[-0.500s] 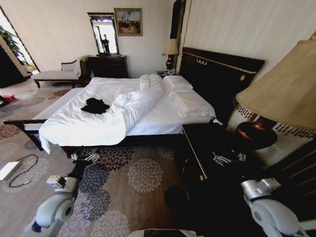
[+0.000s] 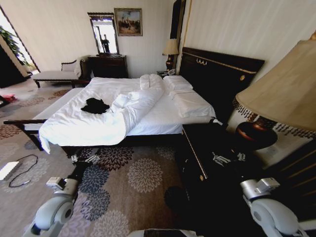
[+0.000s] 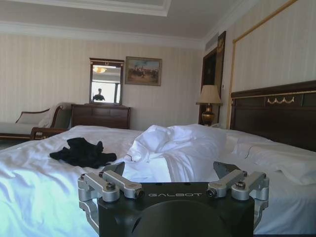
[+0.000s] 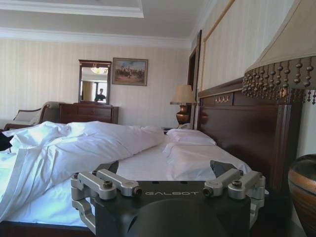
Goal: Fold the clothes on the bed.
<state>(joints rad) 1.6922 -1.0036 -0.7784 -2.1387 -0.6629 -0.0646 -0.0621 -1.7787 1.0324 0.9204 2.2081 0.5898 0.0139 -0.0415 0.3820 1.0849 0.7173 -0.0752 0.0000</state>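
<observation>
Standing short of the bed [image 2: 163, 118] with left gripper [image 3: 173, 173] and right gripper [image 4: 167, 170] wide open and empty, the robot must approach the crumpled clothes [image 2: 95, 105] at eleven o'clock.

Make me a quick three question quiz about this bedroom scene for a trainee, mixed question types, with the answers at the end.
1. True or false: the black T-shirt lies crumpled on the bed, unfolded.
2. What lies bunched beside the shirt? A) white duvet B) pillow C) lamp
3. Fill in: the left gripper hangs over the ____, short of the bed; the right gripper hangs by the nightstand.

Key: 1 true; 2 A; 3 carpet.
</observation>
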